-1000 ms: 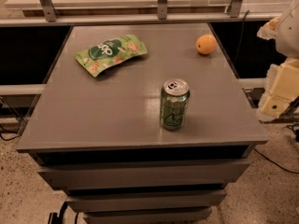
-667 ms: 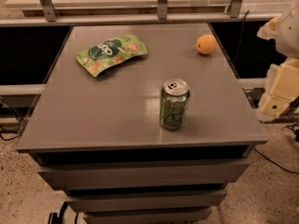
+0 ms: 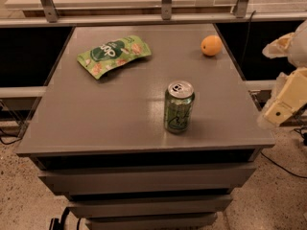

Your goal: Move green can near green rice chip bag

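The green can [image 3: 179,106] stands upright on the grey table [image 3: 120,114], toward its front right. The green rice chip bag [image 3: 114,55] lies flat at the table's back left, well apart from the can. My gripper [image 3: 284,83] shows as pale cream parts at the right edge of the camera view, off the table's right side and to the right of the can. It holds nothing that I can see.
An orange [image 3: 211,45] sits at the table's back right. A metal rail with posts [image 3: 165,4] runs behind the table. Drawer fronts [image 3: 144,181] are below the tabletop, and speckled floor lies to either side.
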Motion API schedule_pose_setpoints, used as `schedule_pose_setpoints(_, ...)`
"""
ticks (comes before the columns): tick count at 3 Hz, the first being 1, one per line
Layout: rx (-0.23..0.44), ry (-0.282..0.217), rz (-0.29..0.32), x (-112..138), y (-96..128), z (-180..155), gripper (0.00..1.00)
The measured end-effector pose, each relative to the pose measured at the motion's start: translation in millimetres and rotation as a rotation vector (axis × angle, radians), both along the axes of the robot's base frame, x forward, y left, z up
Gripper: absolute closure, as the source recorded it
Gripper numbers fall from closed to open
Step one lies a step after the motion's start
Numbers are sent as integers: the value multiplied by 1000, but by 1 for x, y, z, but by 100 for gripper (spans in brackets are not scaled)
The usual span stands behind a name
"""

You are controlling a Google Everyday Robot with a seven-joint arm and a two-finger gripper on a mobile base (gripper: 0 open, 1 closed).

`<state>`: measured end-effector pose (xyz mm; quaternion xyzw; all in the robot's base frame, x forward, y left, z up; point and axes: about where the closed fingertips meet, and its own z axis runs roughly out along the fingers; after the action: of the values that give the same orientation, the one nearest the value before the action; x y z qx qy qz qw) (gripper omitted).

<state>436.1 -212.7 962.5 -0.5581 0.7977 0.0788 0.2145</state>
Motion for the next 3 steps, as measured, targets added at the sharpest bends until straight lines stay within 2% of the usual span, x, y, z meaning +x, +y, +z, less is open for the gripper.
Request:
schedule_pose_setpoints(1,202,27,8,-2,23,-11,0)
schedule_pose_setpoints(2,400,-3,26,-7,54,-12,0)
schedule_pose_setpoints(3,565,-37,62,-10,92,0,0)
